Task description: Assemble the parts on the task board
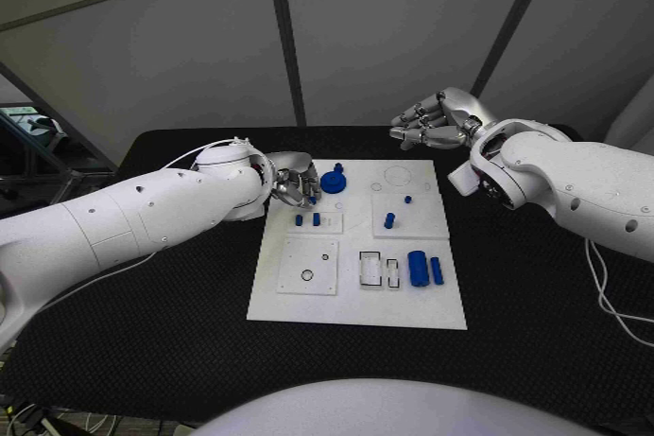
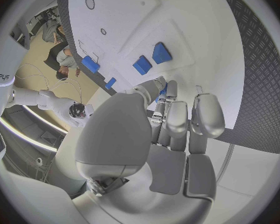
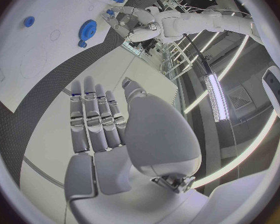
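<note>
The white task board lies mid-table. My left hand hovers over its far left corner, fingers curled, and a slim blue part sits pinched between thumb and fingers. A blue gear stands right beside that hand. Two small blue pieces lie just in front of it, seen in the left wrist view as two blue blocks. My right hand hangs beyond the board's far edge, holding nothing; its fingers lie straight and close together. The right wrist view also catches the gear.
Blue pegs stand in the right middle plate of the board. Two longer blue blocks lie at the right, next to a rectangular slot. A plate with a round hole is at the left. Black table surrounds the board.
</note>
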